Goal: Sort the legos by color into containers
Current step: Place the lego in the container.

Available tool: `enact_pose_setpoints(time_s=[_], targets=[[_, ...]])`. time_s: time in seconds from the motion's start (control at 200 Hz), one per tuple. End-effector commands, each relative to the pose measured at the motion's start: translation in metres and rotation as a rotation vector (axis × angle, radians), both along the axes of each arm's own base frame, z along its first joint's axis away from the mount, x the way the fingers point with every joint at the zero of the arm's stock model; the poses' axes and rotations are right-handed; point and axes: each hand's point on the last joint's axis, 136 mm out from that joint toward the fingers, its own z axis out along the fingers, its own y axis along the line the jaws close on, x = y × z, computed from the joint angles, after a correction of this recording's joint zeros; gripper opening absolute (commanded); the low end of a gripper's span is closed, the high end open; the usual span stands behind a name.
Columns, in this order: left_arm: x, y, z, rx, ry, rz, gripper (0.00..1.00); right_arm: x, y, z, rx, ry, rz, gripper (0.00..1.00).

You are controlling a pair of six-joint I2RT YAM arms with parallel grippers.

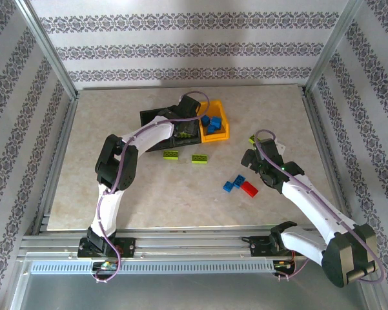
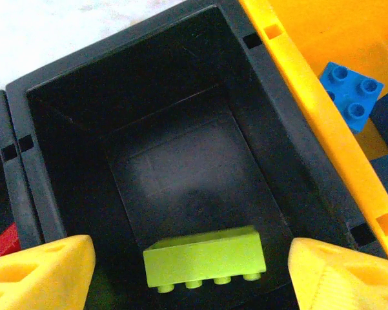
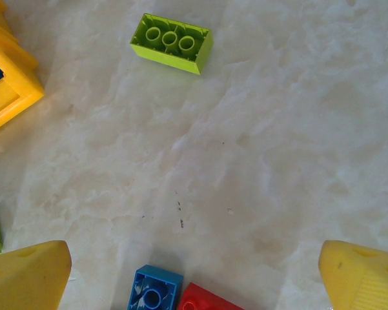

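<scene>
Left gripper (image 2: 192, 274) fingers apart over middle black bin (image 2: 51, 194), beside yellow bin (image 2: 310, 103). Green brick (image 2: 205, 257) loose on bin floor, clear of both fingers. Right gripper (image 3: 194, 274) spread wide above tabletop (image 3: 265, 161) near right edge; blue brick (image 3: 155, 290) and red brick (image 3: 203, 300) below, lime green brick ahead.

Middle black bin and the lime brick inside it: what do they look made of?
Black bin: apparently moulded plastic, semi-matte, a dull sheen on its floor, slots in the rim. Lime green brick: hard plastic, smooth, slightly glossy, with crisp edges and moulded studs.
</scene>
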Motion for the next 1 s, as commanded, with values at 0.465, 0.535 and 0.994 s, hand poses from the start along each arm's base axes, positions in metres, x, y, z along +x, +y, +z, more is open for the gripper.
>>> enact_pose_setpoints(time_s=[0.465, 0.535, 0.994], targets=[[-0.023, 0.007, 0.043, -0.103, -0.022, 0.001, 0.82, 0.001, 0.000, 0.001, 0.014, -0.002, -0.010, 0.98], [-0.035, 0.006, 0.047, -0.143, -0.021, -0.005, 0.88, 0.001, 0.000, 0.000, 0.015, 0.000, -0.013, 0.98], [-0.120, 0.028, 0.012, -0.240, 0.013, 0.082, 1.00, -0.001, 0.000, -0.003, 0.026, 0.003, -0.018, 0.98]])
